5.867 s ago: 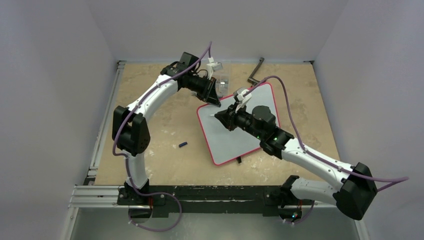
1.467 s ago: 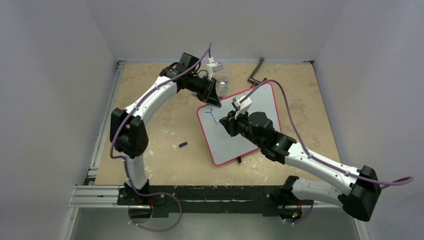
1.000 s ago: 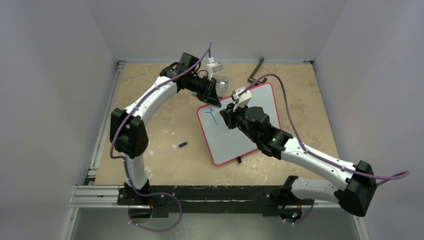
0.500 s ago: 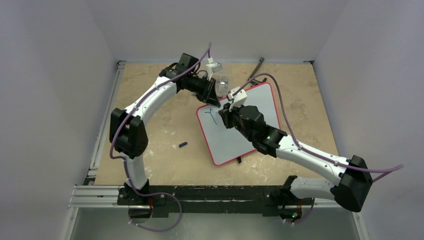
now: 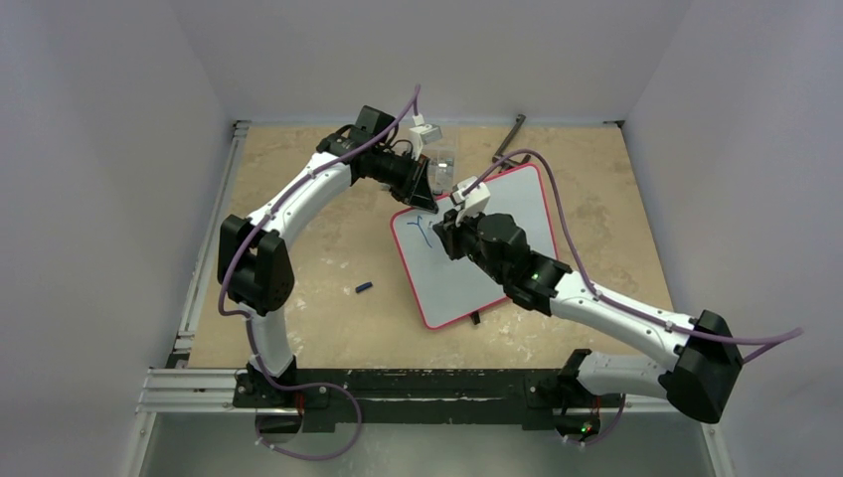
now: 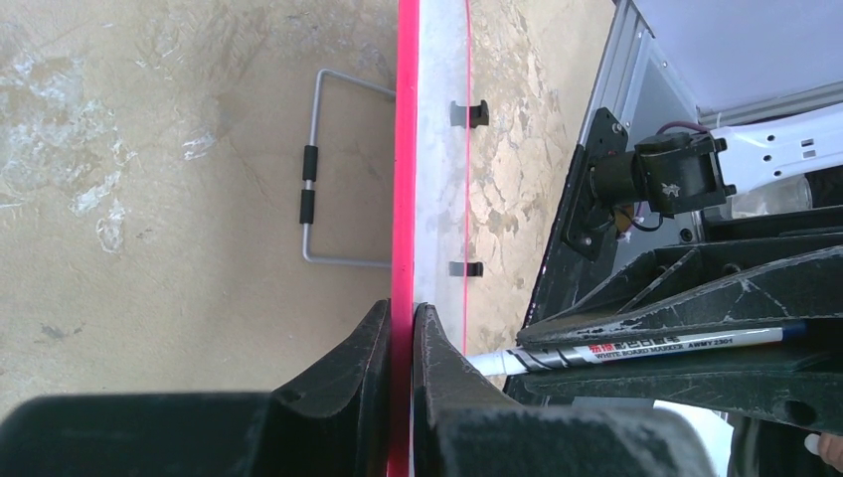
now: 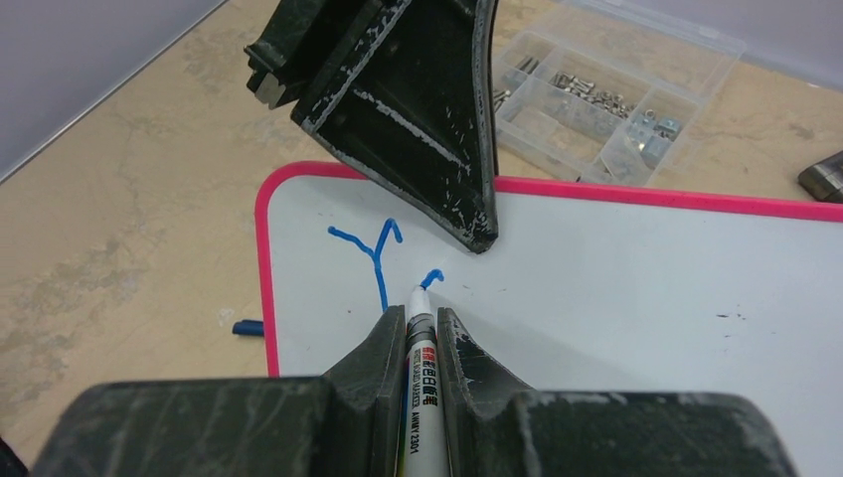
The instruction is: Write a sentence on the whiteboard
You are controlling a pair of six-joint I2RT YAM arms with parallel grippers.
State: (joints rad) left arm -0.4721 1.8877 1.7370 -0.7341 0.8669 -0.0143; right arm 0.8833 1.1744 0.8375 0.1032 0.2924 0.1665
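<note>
**On the board (image 5: 449, 283): one Y and a squiggle**

Mid-table (image 5: 328, 248), a bit right of centre, the board lies turned at an angle w/ its red frame all round (one black foot (image 5: 475, 318) pokes out at the near edge). Sentence (image 7: 378, 250) so far = a blue Y near the far-left corner plus a tiny blue hook just right of it. Nothing else is written.

L gripper (image 6: 401, 320) is clamped on the board's far edge near that corner, one finger each side of the red frame, no gap to speak of. R gripper (image 7: 411, 323) is closed round a marker (image 7: 419, 378), white barrel w/ black print, poking out past the fingertips. Its tip sits right at the near end of the hook; can't tell if it's actually pressing on the surface. R arm reaches across the board from the near-right, so it hides approx the middle of the board in the top view.

Other stuff:
- Clear parts box (image 7: 596, 99) w/ screws, just beyond the far edge, behind the L gripper.
- Small dark-blue piece (image 5: 364, 288) on the table left of the board, not touching it.
- Black L-shaped tool (image 5: 512, 139) near the back wall.
- Grey wire loop (image 6: 316, 179) w/ two black sleeves beside the red edge in the L wrist view; can't tell whether it touches.
</note>
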